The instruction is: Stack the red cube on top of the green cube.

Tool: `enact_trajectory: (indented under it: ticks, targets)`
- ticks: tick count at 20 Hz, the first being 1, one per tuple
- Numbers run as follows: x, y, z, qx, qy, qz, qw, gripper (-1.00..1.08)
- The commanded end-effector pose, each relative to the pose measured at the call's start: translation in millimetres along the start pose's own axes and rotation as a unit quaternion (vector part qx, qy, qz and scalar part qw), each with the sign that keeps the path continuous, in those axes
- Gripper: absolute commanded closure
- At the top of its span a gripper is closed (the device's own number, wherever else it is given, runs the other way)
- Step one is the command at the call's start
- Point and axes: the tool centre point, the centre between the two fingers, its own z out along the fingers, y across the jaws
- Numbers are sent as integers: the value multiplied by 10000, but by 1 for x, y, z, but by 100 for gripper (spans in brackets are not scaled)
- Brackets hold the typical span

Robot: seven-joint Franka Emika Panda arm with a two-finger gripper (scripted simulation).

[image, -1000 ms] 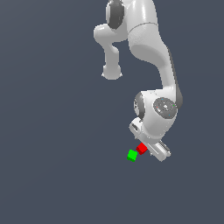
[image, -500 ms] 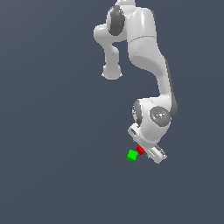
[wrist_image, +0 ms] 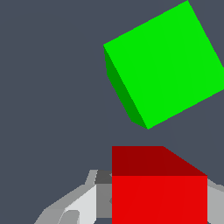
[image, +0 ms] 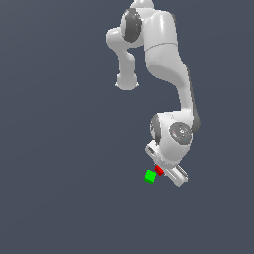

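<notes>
The red cube (image: 158, 170) sits between the fingers of my gripper (image: 160, 172), which is shut on it. In the wrist view the red cube (wrist_image: 159, 192) fills the space between the two grey fingers (wrist_image: 74, 203). The green cube (image: 150, 176) rests on the dark floor just to the exterior view's left of the red cube and slightly lower in the picture. In the wrist view the green cube (wrist_image: 164, 65) lies ahead of the held cube, turned at an angle to it. The two cubes are apart.
The white arm (image: 168, 69) reaches down from the top of the exterior view, its wrist (image: 171, 136) bulking over the cubes. Only plain dark grey floor (image: 59, 188) surrounds them.
The arm has leaned toward the exterior view's left, the gripper coming down over the red cube, which has stayed in place. The green cube has not moved.
</notes>
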Motion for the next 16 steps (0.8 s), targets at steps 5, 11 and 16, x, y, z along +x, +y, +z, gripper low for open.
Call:
enact_trajectory:
  ticks: [5, 11, 16]
  targets:
    - [0, 0, 0, 3, 1, 0, 10000, 108]
    - [-1, 0, -8, 0, 1, -2, 10000, 108]
    - [-1, 1, -34, 0, 1, -2, 10000, 108]
